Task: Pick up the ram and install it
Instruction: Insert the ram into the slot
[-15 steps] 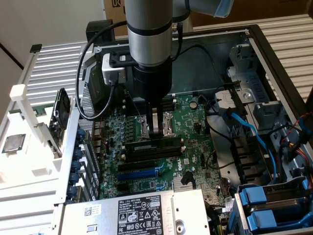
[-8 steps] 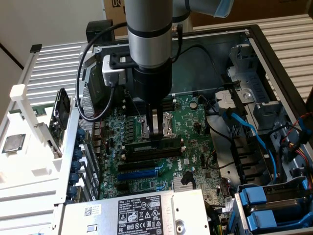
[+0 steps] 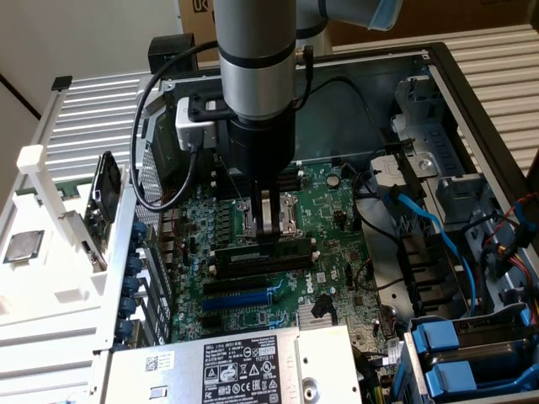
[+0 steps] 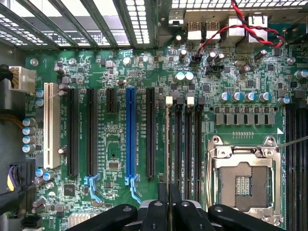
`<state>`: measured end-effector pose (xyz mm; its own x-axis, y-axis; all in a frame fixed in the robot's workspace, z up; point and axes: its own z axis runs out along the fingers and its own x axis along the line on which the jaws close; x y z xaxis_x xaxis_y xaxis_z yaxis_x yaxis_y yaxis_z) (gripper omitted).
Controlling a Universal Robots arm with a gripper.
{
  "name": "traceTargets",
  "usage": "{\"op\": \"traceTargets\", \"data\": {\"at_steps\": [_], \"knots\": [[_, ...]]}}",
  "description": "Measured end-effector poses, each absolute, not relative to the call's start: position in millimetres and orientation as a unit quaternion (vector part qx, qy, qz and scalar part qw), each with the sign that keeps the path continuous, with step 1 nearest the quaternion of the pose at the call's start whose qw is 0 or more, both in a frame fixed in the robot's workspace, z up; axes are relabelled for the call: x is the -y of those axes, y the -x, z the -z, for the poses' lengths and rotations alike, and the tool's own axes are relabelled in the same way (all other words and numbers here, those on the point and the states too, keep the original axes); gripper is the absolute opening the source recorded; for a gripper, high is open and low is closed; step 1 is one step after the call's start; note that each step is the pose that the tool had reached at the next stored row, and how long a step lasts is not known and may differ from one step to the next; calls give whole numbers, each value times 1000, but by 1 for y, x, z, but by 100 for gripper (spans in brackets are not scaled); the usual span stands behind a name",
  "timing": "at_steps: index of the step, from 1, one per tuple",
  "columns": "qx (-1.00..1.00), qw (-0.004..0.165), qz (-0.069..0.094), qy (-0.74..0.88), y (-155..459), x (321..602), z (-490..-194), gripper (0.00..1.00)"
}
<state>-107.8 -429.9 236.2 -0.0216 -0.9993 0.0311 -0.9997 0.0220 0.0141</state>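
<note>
**Open computer case** (image 3: 472, 109) – lid off, green main board (image 3: 337, 252) lying flat inside.

**Landmark** – processor socket (image 4: 245, 185), a silver frame with a bare middle.

**Gripper** (image 3: 271, 229) – hangs straight down from the arm, just beside the socket. Its fingers (image 4: 163, 195) are pressed close together, pinching the ram (image 3: 253, 251) by its upper long edge.

**Ram** – stands on edge, in line with the row of memory slots (image 4: 187, 144) beside the socket, on the side of that row away from the socket. From the wrist it is a thin pale line running out from between the fingers. Its lower edge meets the slot, though whether it sits fully down is hard to tell.

**Room around it**
- Beyond the ram, away from the socket, lies a narrow strip of bare board, then a long black card slot (image 4: 150, 134), then a blue slot (image 4: 129, 134).
- All of these are low, with open air above them.
- The taller things, a labelled power box (image 3: 227, 366) and blue cables (image 3: 429, 223), stand well apart from the socket, near the case walls.
</note>
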Motion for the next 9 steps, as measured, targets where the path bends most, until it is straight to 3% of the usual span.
{"op": "traceTargets", "data": {"at_steps": [9], "knots": [[715, 16, -6, -699, 108, 430, -235, 13]]}}
